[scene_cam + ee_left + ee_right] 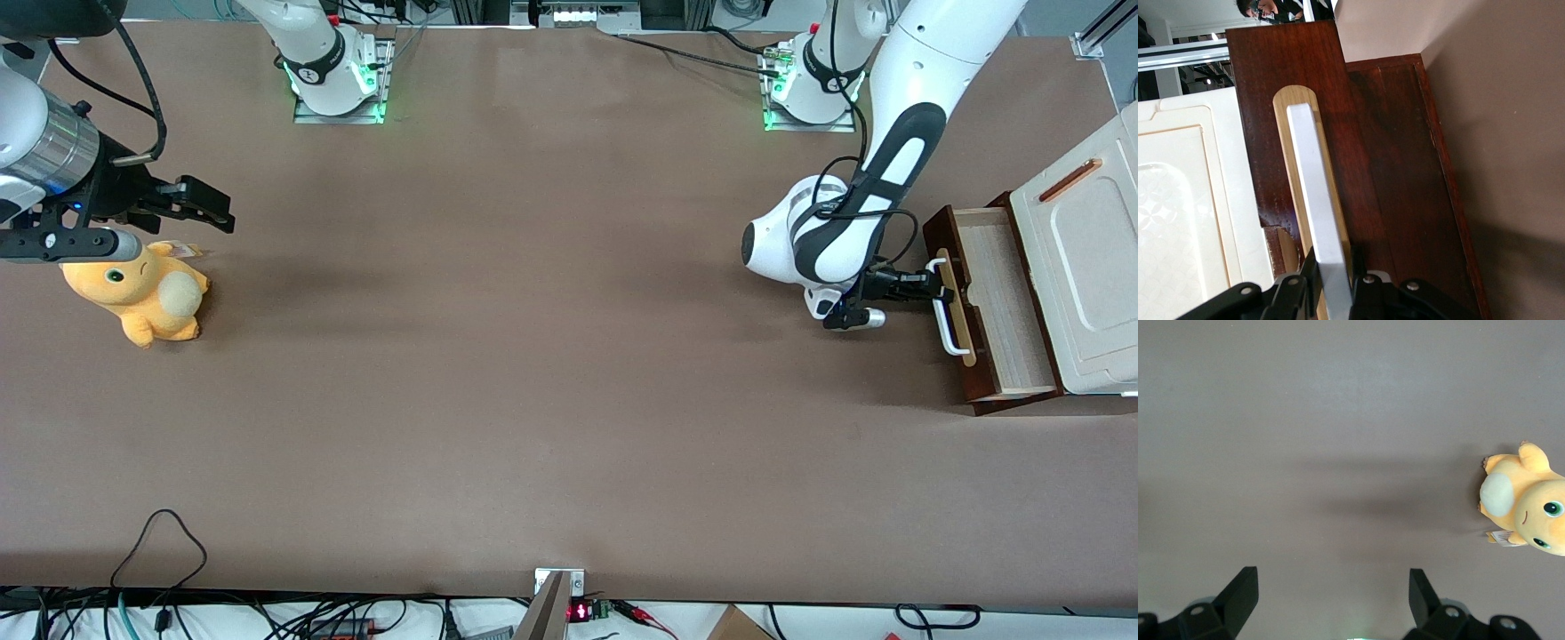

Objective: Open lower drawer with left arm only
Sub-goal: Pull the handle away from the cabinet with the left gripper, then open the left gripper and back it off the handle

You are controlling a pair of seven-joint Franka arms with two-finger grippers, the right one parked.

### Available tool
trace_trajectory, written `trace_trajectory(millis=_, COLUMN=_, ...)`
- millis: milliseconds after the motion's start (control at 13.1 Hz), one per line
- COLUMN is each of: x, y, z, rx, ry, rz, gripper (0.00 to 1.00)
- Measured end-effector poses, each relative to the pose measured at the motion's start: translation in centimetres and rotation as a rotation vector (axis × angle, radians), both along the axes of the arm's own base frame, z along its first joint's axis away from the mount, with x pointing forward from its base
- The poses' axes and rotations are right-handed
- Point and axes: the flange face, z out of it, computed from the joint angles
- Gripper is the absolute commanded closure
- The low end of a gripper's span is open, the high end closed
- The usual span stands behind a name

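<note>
The lower drawer stands pulled partly out of the cabinet at the working arm's end of the table, its pale wood inside showing. On its dark brown front, a white bar handle sits on a pale wood strip. The left arm reaches down to it. My gripper is shut on the handle, with one black finger on each side of the bar. The gripper holds the bar near one end.
Above the drawer is the cabinet's cream-white panel with a thin copper-coloured handle. An orange plush toy lies toward the parked arm's end of the table. Brown tabletop stretches between the two.
</note>
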Motion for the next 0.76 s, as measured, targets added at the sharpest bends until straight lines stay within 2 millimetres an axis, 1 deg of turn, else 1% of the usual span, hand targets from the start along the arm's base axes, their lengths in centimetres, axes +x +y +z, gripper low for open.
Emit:
trace_trajectory(millis=76, x=0.0, y=-0.1, z=0.0, rx=-0.001, ry=0.000, rz=-0.002, gripper=0.81)
trace_trajectory(millis=153, x=0.0, y=-0.2, z=0.0, rx=-0.002, ry=0.000, rz=-0.002, gripper=0.25)
trace_trajectory(millis=229, x=0.0, y=-0.2, z=0.0, rx=-0.003, ry=0.001, rz=-0.004, gripper=0.00)
trace_trajectory(millis=306, x=0.2, y=-0.9, z=0.1, rx=-0.014, ry=0.021, rz=-0.024, gripper=0.00)
trace_trajectory(millis=459, x=0.9, y=-3.8, z=0.9, rx=-0.048, ry=0.033, rz=-0.078, gripper=0.00)
trace_trajectory(millis=535, x=0.9, y=-4.8, z=1.1, rx=-0.060, ry=0.032, rz=-0.081, gripper=0.00)
trace_trajectory(millis=688, x=1.0, y=-5.4, z=1.7, rx=-0.078, ry=0.023, rz=-0.070, gripper=0.00)
trace_trajectory(millis=764, x=1.2, y=-5.9, z=2.3, rx=-0.101, ry=0.012, rz=-0.053, gripper=0.00)
